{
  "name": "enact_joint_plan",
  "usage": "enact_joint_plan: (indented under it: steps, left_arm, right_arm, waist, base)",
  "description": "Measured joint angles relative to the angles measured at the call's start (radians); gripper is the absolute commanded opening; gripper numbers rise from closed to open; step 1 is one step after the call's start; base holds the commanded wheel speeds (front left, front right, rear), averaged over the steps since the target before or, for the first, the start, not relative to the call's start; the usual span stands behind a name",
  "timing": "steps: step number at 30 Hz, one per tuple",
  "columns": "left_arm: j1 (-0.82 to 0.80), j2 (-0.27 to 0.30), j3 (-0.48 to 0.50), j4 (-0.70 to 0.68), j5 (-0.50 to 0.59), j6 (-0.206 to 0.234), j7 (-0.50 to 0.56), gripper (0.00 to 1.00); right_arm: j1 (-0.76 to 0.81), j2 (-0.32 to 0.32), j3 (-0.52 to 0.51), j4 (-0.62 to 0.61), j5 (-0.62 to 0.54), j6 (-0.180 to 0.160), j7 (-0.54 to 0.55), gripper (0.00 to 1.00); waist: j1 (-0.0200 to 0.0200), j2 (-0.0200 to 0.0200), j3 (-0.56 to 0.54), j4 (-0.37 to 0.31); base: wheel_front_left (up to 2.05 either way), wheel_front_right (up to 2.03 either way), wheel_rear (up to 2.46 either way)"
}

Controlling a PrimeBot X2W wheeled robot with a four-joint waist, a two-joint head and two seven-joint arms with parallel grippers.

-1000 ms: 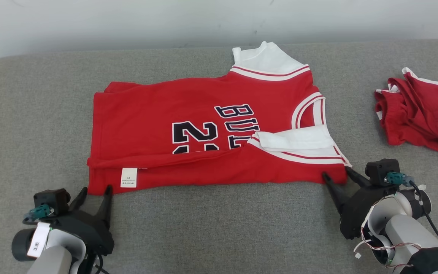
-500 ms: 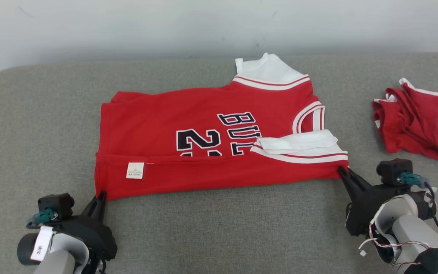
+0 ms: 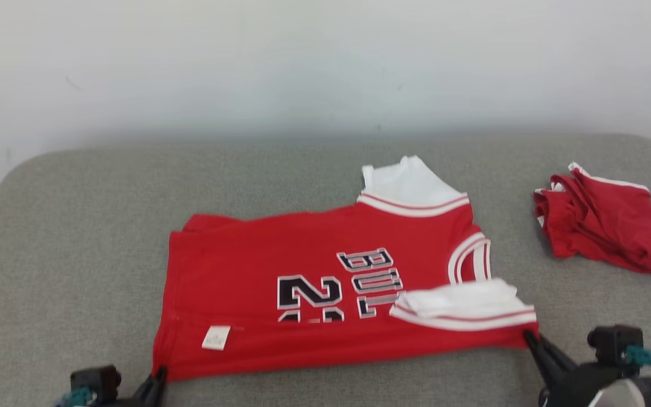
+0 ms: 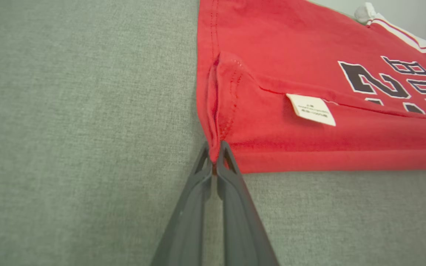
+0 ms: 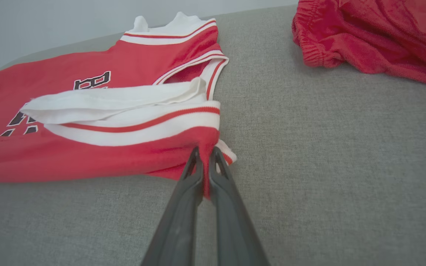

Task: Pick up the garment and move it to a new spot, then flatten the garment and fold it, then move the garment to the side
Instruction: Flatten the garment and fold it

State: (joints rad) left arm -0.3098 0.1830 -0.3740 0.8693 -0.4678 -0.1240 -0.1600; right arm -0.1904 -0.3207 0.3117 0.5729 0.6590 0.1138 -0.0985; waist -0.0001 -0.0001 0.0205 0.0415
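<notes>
The garment (image 3: pixel 325 282) is a red sleeveless jersey with white trim and dark lettering, lying partly folded on the grey cushion. Its near long edge is doubled over, with a small white label (image 3: pixel 216 337) showing. My left gripper (image 3: pixel 159 376) is shut on the jersey's near left corner; in the left wrist view the left gripper (image 4: pixel 215 157) pinches bunched red hem (image 4: pixel 220 111). My right gripper (image 3: pixel 529 338) is shut on the near right corner, and in the right wrist view the right gripper (image 5: pixel 205 153) has red cloth (image 5: pixel 124 147) squeezed between its fingers below the white-striped armhole.
A second red garment (image 3: pixel 602 226) lies crumpled at the right of the grey cushion (image 3: pixel 77 237), a short gap from the jersey; the red heap (image 5: pixel 375 40) also appears in the right wrist view. A pale wall (image 3: pixel 303 68) rises behind the cushion's far edge.
Both grippers went from open beside the jersey's near corners to shut on them. The head camera tilted up, so the whole scene sits lower in the picture and more wall shows.
</notes>
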Motion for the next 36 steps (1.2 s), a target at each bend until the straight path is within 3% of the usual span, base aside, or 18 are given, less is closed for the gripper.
enact_joint_plan:
  steps: [10, 24, 25, 26, 27, 36]
  left_arm:
    - [0.125, 0.016, -0.001, -0.026, -0.029, -0.001, 0.037, 0.00]
    - [0.163, 0.035, 0.002, -0.087, -0.053, 0.000, 0.098, 0.00]
    - [0.163, 0.034, 0.002, -0.091, -0.054, 0.001, 0.099, 0.04]
    - [0.163, 0.034, 0.003, -0.097, -0.056, 0.003, 0.099, 0.58]
    - [0.164, 0.034, 0.006, -0.104, -0.059, 0.011, 0.099, 1.00]
    - [0.186, 0.040, 0.054, -0.205, -0.098, 0.029, 0.080, 1.00]
  right_arm:
    - [0.202, -0.024, 0.001, -0.124, 0.022, -0.002, 0.021, 0.00]
    - [0.307, -0.038, -0.012, -0.247, 0.066, -0.057, 0.109, 0.00]
    - [0.308, -0.039, -0.012, -0.251, 0.069, -0.064, 0.117, 0.23]
    - [0.308, -0.039, -0.013, -0.256, 0.071, -0.070, 0.120, 0.89]
    - [0.308, -0.041, -0.015, -0.260, 0.074, -0.075, 0.131, 1.00]
    - [0.326, -0.076, -0.080, -0.382, 0.122, -0.098, 0.143, 1.00]
  waist:
    - [-0.0001, 0.0000, -0.074, -0.007]
    - [0.0001, 0.0001, -0.075, -0.021]
    - [0.0000, 0.0001, -0.075, -0.021]
    - [0.0000, 0.0001, -0.074, -0.020]
    - [0.0001, 0.0001, -0.074, -0.020]
    - [0.0001, 0.0001, -0.075, -0.018]
  base:
    - [0.00, 0.00, 0.00]
    - [0.00, 0.00, 0.00]
    - [0.00, 0.00, 0.00]
    - [0.00, 0.00, 0.00]
    - [0.00, 0.00, 0.00]
    - [0.00, 0.00, 0.00]
